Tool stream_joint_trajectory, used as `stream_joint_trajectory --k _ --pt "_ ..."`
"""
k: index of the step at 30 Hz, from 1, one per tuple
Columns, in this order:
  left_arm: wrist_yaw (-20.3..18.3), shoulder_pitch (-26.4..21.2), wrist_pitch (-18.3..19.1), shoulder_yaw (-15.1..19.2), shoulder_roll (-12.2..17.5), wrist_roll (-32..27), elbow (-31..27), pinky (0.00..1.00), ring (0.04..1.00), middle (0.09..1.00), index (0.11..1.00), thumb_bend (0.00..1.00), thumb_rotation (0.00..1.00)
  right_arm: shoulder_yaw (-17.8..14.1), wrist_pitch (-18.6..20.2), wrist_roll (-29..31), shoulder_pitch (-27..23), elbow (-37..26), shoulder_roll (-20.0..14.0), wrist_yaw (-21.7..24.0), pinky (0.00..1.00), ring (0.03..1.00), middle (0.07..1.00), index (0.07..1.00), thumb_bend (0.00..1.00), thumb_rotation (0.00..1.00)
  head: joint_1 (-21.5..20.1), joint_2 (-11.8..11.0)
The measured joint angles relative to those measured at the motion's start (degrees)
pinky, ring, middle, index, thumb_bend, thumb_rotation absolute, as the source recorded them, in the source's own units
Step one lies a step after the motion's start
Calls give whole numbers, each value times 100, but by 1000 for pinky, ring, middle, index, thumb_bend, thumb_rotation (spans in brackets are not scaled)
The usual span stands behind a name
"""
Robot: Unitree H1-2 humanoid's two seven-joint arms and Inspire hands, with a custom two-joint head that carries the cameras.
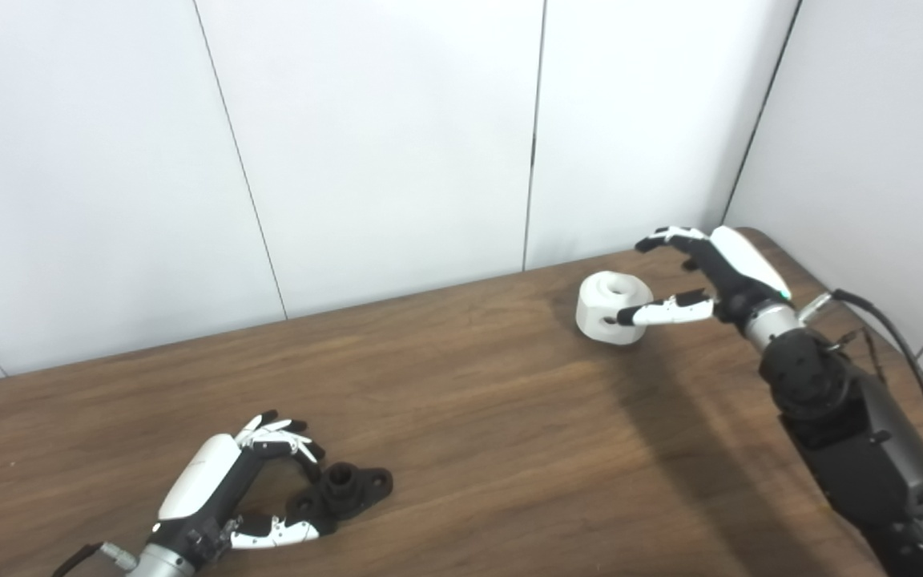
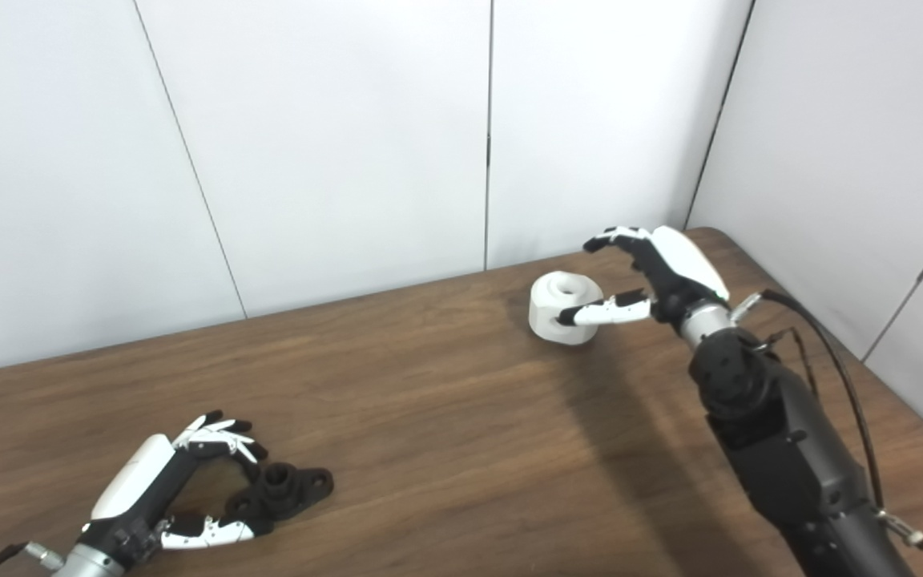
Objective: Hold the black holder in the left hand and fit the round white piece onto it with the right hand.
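Note:
The black holder (image 1: 343, 489) lies flat on the wooden table (image 1: 461, 417) near the front left. My left hand (image 1: 245, 489) sits just left of it, open, with fingers and thumb curled around its near end; actual contact is unclear. The round white piece (image 1: 612, 308) stands on the table at the back right. My right hand (image 1: 694, 276) is beside it on the right, open, its thumb reaching across the piece's front and its fingers arched above the far side, not closed on it.
White wall panels (image 1: 381, 144) rise right behind the table's back edge and along its right side. A black cable (image 1: 902, 344) loops off the right forearm near the table's right edge.

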Motion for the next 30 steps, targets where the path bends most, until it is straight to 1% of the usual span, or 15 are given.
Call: stream_joint_trajectory --k 4,6,9,13,18,22,28,30 --pt "-44 13 1 37 1 -20 -17 994 862 674 482 520 45 55 11 -43 -66 135 2 0 926 996 919 778 871 451 -53 -26" --pt "-98 12 1 65 1 -21 -26 992 861 672 481 520 45 77 9 -88 -113 166 -2 -6 899 988 914 779 878 464 -62 -26" --pt "-132 13 1 86 0 -20 -32 981 856 671 481 520 45 111 -24 -134 -183 304 -5 -58 866 978 908 779 880 452 -114 -44" --pt "-214 24 40 116 0 -22 -84 996 865 676 482 520 44 135 -105 -156 -194 489 -4 -120 862 976 908 782 881 444 -158 -61" --pt "-323 35 80 159 0 -23 -146 988 858 672 482 520 44 124 -166 -155 -198 501 -4 -191 884 981 913 793 874 431 -185 -70" --pt "-329 35 62 178 0 -21 -147 969 852 666 482 520 44 94 -195 -153 -199 501 -6 -226 893 985 919 800 870 434 -211 -88" --pt "-344 37 52 205 1 -19 -146 963 849 663 481 520 44 66 -215 -155 -200 520 -21 -245 865 976 911 795 863 424 -229 -79" --pt "-351 40 51 216 0 -19 -147 963 849 662 481 520 44 71 -216 -159 -200 537 -33 -246 861 979 915 801 871 444 -211 -79"
